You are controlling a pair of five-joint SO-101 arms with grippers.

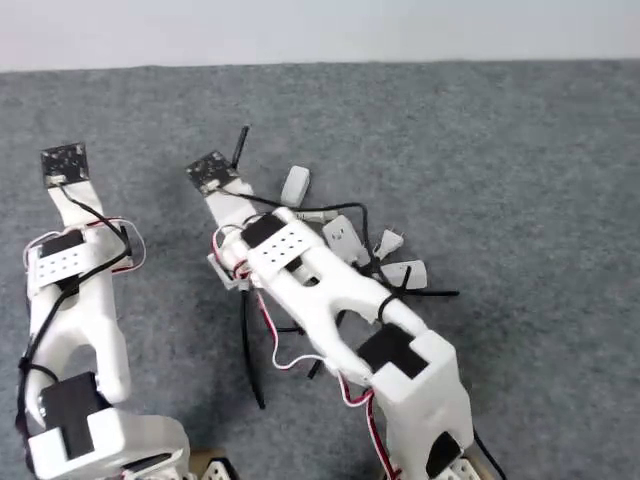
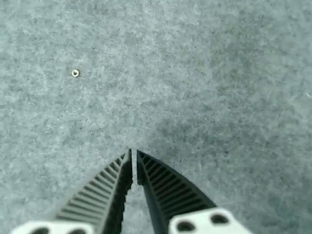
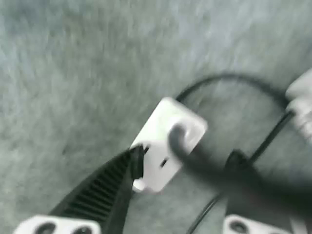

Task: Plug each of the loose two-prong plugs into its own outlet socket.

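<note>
Left jaws clenched over fuzzy carpet [image 2: 195,73]; right jaws spread, straddling rounded white outlet [image 3: 163,129].

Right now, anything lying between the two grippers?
No. In the high view the stretch from the left gripper to the right gripper is bare grey mat.

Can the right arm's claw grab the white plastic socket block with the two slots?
Probably yes. The right claw is open, and the white rectangular plastic socket block lies between its fingers, close to one fingertip. A black cord crossing the block might get pinched too.
</note>
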